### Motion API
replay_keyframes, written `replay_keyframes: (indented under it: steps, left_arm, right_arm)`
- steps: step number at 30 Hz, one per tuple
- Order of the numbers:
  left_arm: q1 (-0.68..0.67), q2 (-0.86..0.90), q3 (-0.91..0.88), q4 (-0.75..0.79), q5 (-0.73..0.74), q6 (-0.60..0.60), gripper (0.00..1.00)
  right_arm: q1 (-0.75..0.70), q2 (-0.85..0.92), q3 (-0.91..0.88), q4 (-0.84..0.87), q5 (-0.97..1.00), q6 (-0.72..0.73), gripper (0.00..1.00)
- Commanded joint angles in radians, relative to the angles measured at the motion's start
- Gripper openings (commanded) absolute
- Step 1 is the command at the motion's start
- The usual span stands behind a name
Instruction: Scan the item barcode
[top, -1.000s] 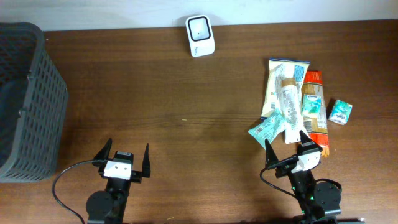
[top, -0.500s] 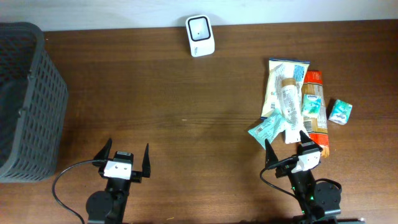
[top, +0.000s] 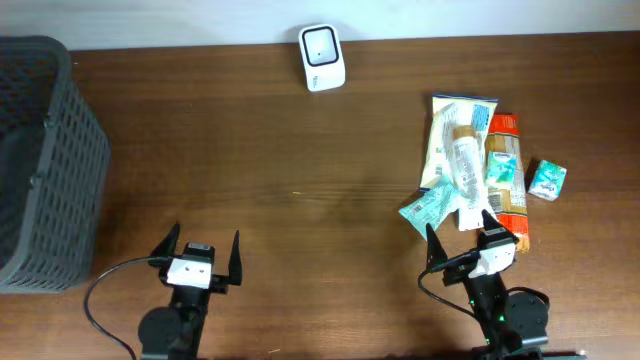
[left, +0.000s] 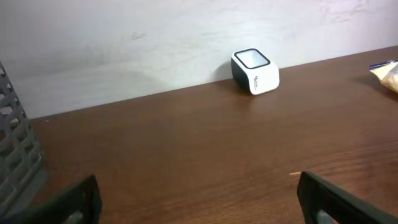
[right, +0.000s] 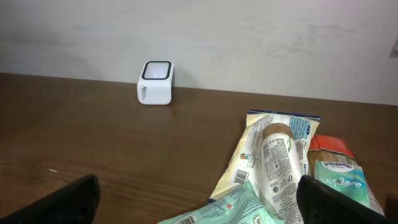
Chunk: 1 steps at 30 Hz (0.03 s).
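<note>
A white barcode scanner (top: 322, 57) with a dark window stands at the table's far edge, also seen as a scanner (left: 255, 70) and scanner (right: 155, 82). A heap of packaged items (top: 470, 170) lies at the right: a cream bag (right: 261, 155), a clear bottle (right: 280, 162), teal packets (right: 233, 208), an orange pack (top: 508, 175) and a small teal box (top: 547, 181). My left gripper (top: 201, 252) is open near the front edge, nothing between its fingers (left: 78, 199). My right gripper (top: 462, 232) is open just before the heap, its fingers (right: 323, 199) either side of the nearest teal packet, apart from it.
A dark grey mesh basket (top: 45, 160) stands at the left edge, and its wall (left: 12, 155) shows in the left wrist view. A pale wall runs behind the table's far edge. Bare brown tabletop (top: 300, 170) lies between the basket, scanner and heap.
</note>
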Motion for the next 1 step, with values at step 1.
replay_keyframes:
  steps: [1]
  left_arm:
    - [-0.005, -0.01, -0.006, -0.002, -0.007, 0.017, 0.99]
  right_arm:
    - [-0.006, -0.006, -0.005, -0.004, -0.005, 0.001, 0.99]
